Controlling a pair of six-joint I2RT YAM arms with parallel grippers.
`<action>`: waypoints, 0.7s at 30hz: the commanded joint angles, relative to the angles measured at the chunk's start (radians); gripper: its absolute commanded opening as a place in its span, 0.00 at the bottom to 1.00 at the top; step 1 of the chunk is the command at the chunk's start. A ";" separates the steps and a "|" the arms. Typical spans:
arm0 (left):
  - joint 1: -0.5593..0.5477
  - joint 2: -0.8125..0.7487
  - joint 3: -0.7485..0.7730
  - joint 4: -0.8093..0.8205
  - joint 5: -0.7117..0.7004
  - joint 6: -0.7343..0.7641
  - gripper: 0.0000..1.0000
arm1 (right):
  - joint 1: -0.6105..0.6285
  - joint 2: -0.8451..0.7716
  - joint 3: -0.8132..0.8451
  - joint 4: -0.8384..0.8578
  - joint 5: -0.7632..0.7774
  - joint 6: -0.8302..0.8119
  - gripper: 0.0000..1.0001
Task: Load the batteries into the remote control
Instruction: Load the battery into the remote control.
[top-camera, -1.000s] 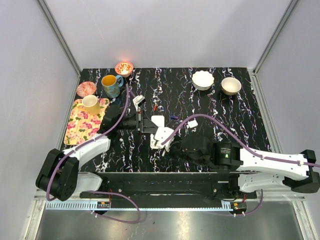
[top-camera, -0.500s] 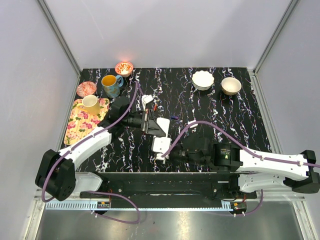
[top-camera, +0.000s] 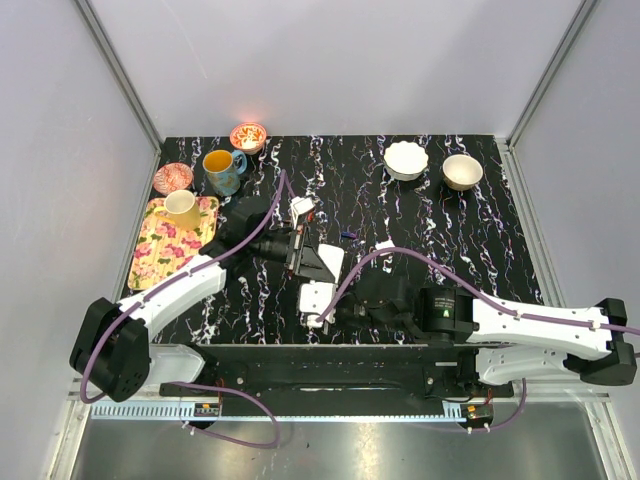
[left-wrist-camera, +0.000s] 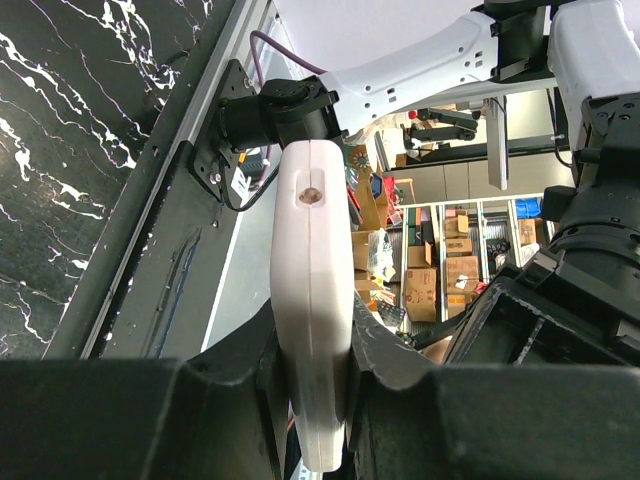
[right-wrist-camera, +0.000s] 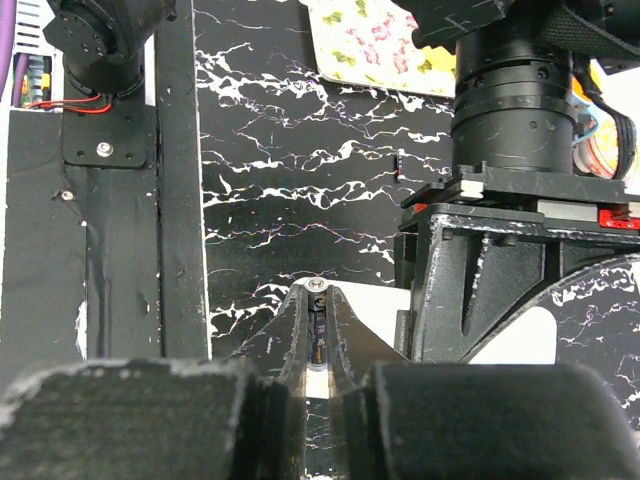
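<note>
With the remote control (left-wrist-camera: 311, 290) clamped in the left hand (left-wrist-camera: 312, 352) and a battery (right-wrist-camera: 318, 345) pinched in the right hand (right-wrist-camera: 317, 300), alignment and polarity should be checked before it is pressed in.

remote control (top-camera: 323, 262) right of tray (top-camera: 163, 253)

Slim dark cylindrical battery (right-wrist-camera: 317, 340) mostly buried in right end effector (right-wrist-camera: 317, 295); flat white remote control (left-wrist-camera: 312, 300) edge-on only in left wrist view, broad face visible in the others.
</note>
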 joint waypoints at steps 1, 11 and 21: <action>-0.010 -0.031 0.056 0.025 0.002 0.005 0.00 | 0.005 0.018 0.041 0.005 -0.023 -0.003 0.00; -0.008 -0.033 0.056 0.059 0.005 -0.017 0.00 | 0.003 0.027 0.024 0.001 -0.006 0.013 0.00; -0.010 -0.040 0.063 0.091 0.010 -0.044 0.00 | -0.007 0.024 0.007 -0.023 0.006 0.022 0.00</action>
